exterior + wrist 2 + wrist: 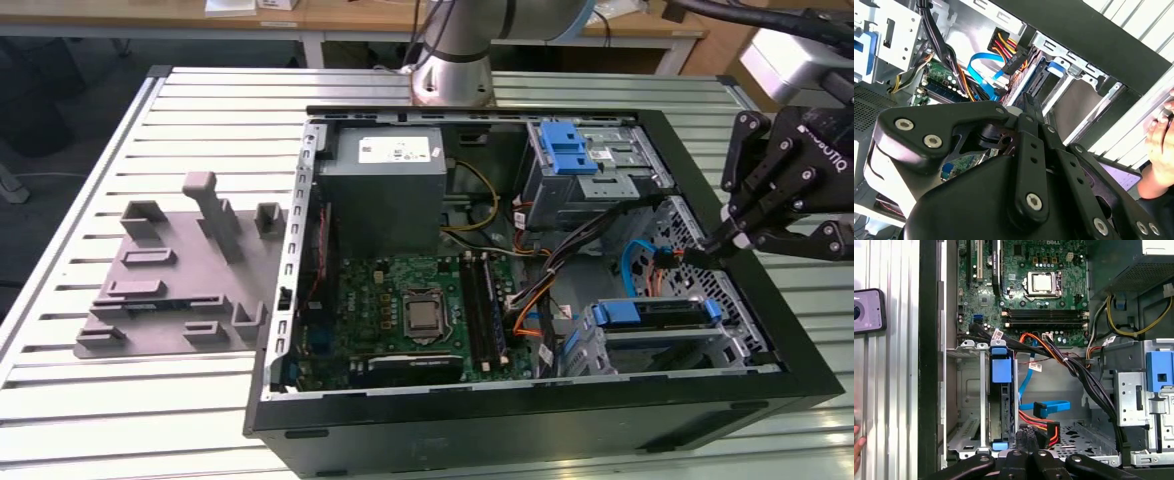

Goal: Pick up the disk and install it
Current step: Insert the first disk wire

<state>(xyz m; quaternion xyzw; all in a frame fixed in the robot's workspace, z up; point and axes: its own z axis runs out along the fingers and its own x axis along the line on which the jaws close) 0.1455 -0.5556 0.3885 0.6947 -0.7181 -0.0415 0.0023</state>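
In the first wrist view your black gripper (1026, 460), jaws pinched together and empty, hovers beside the black, blue-railed disk (1002, 405) seated in its bay; approach squarely, avoiding the cables.

White lettering on gripper (730, 240) body; printed sticker on grey metal box (380, 190); motherboard (1019, 305) markings. None transcribed.

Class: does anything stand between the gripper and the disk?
Nothing visible does. The gripper hangs right beside the disk, which sits in its drive cage; red and blue cables lie close by the gripper.
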